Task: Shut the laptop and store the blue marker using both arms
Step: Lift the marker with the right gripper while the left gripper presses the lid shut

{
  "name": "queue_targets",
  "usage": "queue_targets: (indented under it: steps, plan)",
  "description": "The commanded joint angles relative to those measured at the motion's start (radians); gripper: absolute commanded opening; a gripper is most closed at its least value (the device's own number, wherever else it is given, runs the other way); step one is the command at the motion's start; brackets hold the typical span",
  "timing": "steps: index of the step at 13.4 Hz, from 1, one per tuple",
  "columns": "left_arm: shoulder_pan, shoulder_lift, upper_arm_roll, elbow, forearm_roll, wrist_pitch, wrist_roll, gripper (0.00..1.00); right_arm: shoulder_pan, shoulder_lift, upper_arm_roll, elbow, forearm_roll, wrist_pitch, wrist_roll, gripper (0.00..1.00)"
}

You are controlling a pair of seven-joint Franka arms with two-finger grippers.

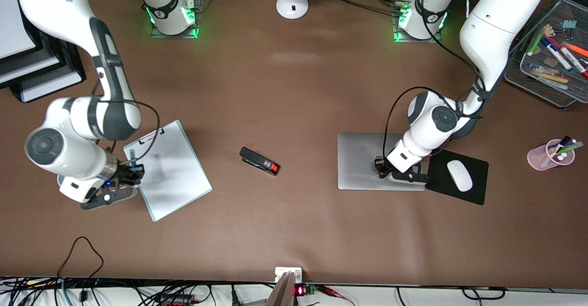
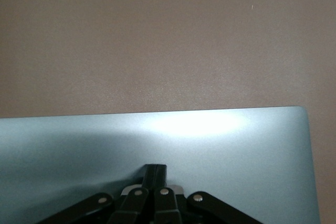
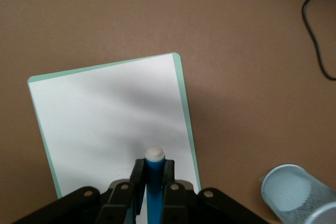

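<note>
1. The worktop [image 1: 294, 113] carries the laptop [image 1: 363, 161], lid down flat, toward the left arm's end.
2. The left end effector [image 1: 380, 168] presses on the laptop's lid, fingers [image 2: 155, 174] pinched together with nothing between them.
3. The clipboard [image 1: 172, 172] lies under the right end effector [image 1: 133, 168].
4. That end effector grips the blue marker [image 3: 154, 182], whitish end outward, beside a mesh cup [image 3: 294, 192].

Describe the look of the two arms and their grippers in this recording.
Both arms have glossy white shells with dark grey joint bands and round grey caps. Black cables loop along each forearm. The bases glow green. The left gripper and right gripper are black, two-fingered, with silver screws on their linkages.
</note>
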Motion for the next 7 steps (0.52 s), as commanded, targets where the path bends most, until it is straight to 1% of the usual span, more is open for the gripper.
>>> queue_targets:
  steps: [1, 3, 4, 5, 7]
  plan:
    - [0.003, 0.027, -0.001, 0.012, 0.028, 0.012, 0.004, 0.02, -0.008, -0.047, -0.002, -0.003, 0.005, -0.013, -0.085, 0.09]
    - [0.008, 0.024, -0.001, 0.012, 0.028, 0.011, 0.001, 0.02, -0.016, -0.087, -0.002, -0.003, 0.008, -0.008, -0.157, 0.09]
    - [0.008, 0.002, -0.002, 0.012, 0.028, -0.005, -0.002, 0.02, -0.018, -0.109, -0.003, -0.003, 0.013, -0.005, -0.206, 0.09]
    - [0.008, -0.031, -0.002, 0.010, 0.029, -0.046, 0.004, 0.02, -0.024, -0.126, -0.003, -0.002, 0.019, -0.005, -0.269, 0.09]
    - [0.008, -0.106, -0.005, 0.018, 0.029, -0.188, 0.065, 0.02, -0.030, -0.146, -0.006, 0.000, 0.022, 0.002, -0.376, 0.09]
